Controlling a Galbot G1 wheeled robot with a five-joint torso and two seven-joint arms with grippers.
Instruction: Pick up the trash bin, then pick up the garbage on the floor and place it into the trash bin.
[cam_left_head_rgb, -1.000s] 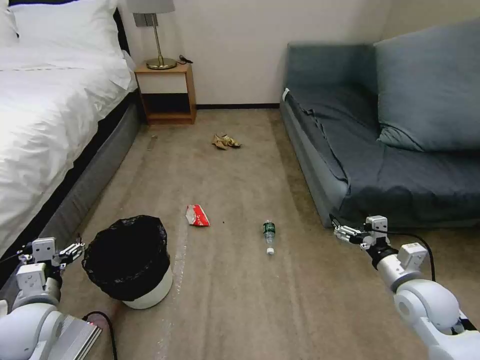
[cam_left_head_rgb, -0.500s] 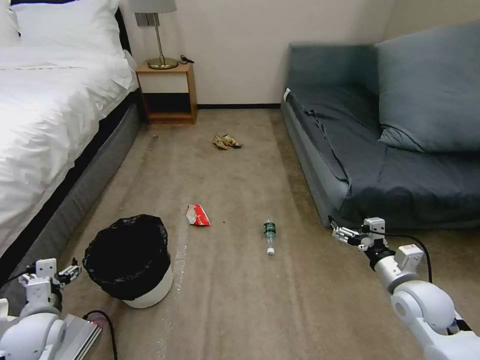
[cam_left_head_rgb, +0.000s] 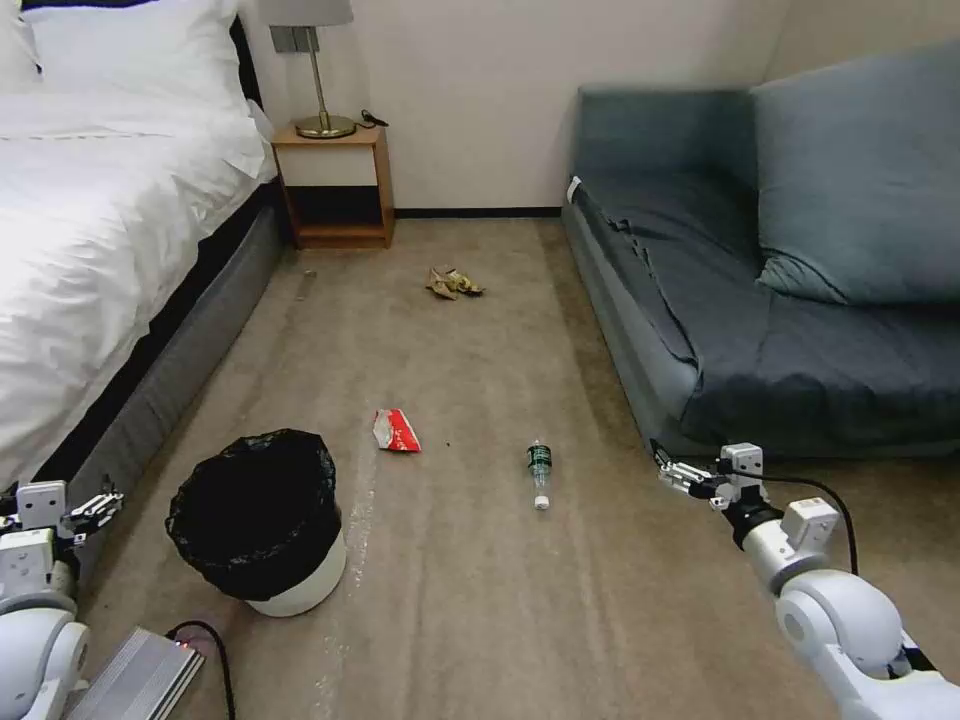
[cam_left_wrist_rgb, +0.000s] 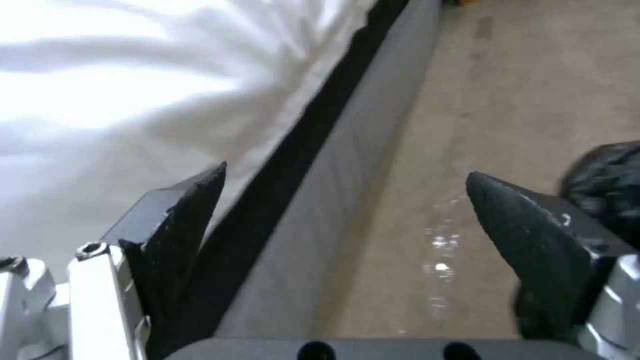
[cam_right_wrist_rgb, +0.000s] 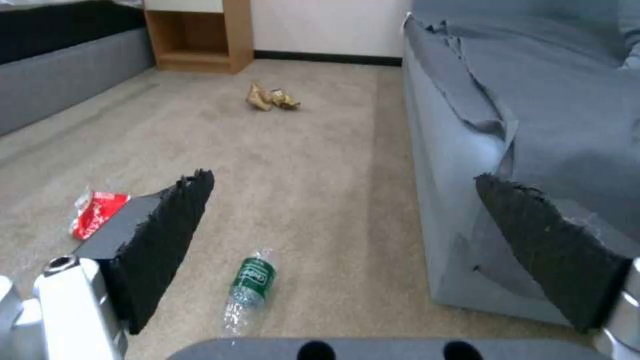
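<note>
Left claw (cam_left_head_rgb: 95, 503) spread wide, empty, at nine o'clock of the bin (cam_left_head_rgb: 258, 520); right claw (cam_left_head_rgb: 672, 474) wide open, empty, at three o'clock of the bottle (cam_left_head_rgb: 539, 472).

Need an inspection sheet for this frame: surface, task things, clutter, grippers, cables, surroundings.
Surface: beige carpet floor, bare between items.
Job's things: round white plastic trash bin with black bag, upright on the floor, ungrasped; red-and-white crushed carton, clear bottle with green label and gold crumpled wrappers all lying apart.
Clutter: nothing seen.
Grippers: left gripper open beside the bed; right gripper open near the sofa.
Cables: black cable near the bin.
Surroundings: white bed, wooden nightstand, blue-grey sofa.
</note>
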